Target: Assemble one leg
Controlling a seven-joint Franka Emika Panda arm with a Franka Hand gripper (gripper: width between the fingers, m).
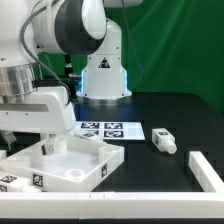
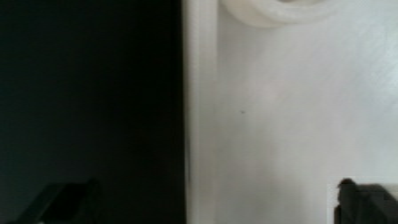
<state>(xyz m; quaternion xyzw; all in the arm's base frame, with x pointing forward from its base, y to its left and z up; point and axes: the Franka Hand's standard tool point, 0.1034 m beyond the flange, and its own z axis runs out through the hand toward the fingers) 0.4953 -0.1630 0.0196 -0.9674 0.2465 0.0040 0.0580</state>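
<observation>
The white tray-like tabletop [image 1: 75,168] lies at the exterior view's lower left. My gripper [image 1: 46,146] hangs low over its far left corner. In the wrist view the gripper [image 2: 214,200] is open, its dark fingertips [image 2: 64,200] wide apart with nothing between them. They straddle the tabletop's white edge [image 2: 285,120] where it meets the black table. A round white shape [image 2: 276,10] shows on the tabletop beyond the jaws; I cannot tell what it is. One leg [image 1: 163,141], a short white post with tags, lies on the table to the right. A second leg [image 1: 207,169] lies at the lower left.
The marker board [image 1: 108,129] lies flat behind the tabletop. A long white bar [image 1: 110,211] runs along the front edge of the table. The robot base [image 1: 103,75] stands at the back before a green curtain.
</observation>
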